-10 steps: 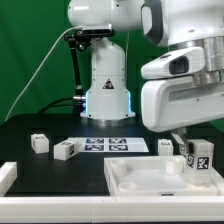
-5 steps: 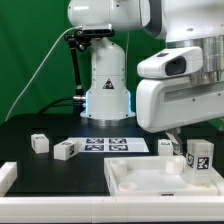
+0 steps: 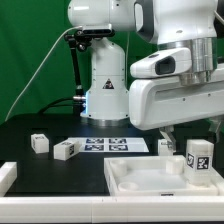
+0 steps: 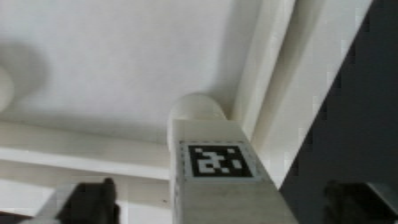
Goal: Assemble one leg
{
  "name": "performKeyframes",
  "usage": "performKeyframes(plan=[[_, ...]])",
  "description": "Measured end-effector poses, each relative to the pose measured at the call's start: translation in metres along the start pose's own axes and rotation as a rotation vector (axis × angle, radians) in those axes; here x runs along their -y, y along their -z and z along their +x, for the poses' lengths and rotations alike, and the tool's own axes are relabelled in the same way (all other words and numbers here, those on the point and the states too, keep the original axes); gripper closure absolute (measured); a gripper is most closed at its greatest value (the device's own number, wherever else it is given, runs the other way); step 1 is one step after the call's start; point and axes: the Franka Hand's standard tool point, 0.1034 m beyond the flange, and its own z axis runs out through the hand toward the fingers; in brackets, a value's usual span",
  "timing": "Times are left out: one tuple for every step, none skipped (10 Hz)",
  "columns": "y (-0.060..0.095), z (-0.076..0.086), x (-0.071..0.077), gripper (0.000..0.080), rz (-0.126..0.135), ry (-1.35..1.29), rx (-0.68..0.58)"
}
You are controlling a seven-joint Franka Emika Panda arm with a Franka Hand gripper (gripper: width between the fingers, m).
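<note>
The leg (image 3: 200, 160) stands upright at the panel (image 3: 135, 185)'s corner, about 4 o'clock in the exterior view. The wrist view shows the gripper (image 4: 217, 200) spread, its fingers (image 4: 89, 198) either side of the leg and clear of it. This looks like the seating step. Next, the jaws likely need to close squarely on the leg and twist it home without tipping it. Spare legs (image 3: 65, 150) lie near 9 o'clock.

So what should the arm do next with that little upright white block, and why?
Probably close on the leg and twist it home. It stands upright by itself on the white panel, and the fingers of the gripper are spread either side without touching it, so it looks ready to be gripped.
</note>
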Motion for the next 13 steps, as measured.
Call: performKeyframes(plan=[[0.000, 0.000, 0.000, 0.0408, 0.000, 0.000, 0.000], [0.000, 0.000, 0.000, 0.0408, 0.000, 0.000, -0.001], [0.000, 0.000, 0.000, 0.0509, 0.000, 0.000, -0.001], [0.000, 0.000, 0.000, 0.0509, 0.000, 0.000, -0.001], [0.000, 0.000, 0.000, 0.0509, 0.000, 0.000, -0.001], [0.000, 0.000, 0.000, 0.0509, 0.000, -0.020, -0.001], [-0.001, 0.000, 0.004, 0.0509, 0.003, -0.095, -0.005], [-0.001, 0.000, 0.012, 0.0509, -0.004, -0.299, -0.020], [-0.001, -0.002, 0.013, 0.0509, -0.011, -0.420, -0.019], [-0.002, -0.001, 0.014, 0.0508, -0.014, -0.518, -0.024], [-0.002, 0.000, 0.014, 0.0508, -0.012, -0.614, -0.037], [-0.002, 0.001, 0.014, 0.0508, -0.011, -0.678, -0.042], [-0.002, 0.002, 0.015, 0.0508, -0.001, -0.806, -0.052]])
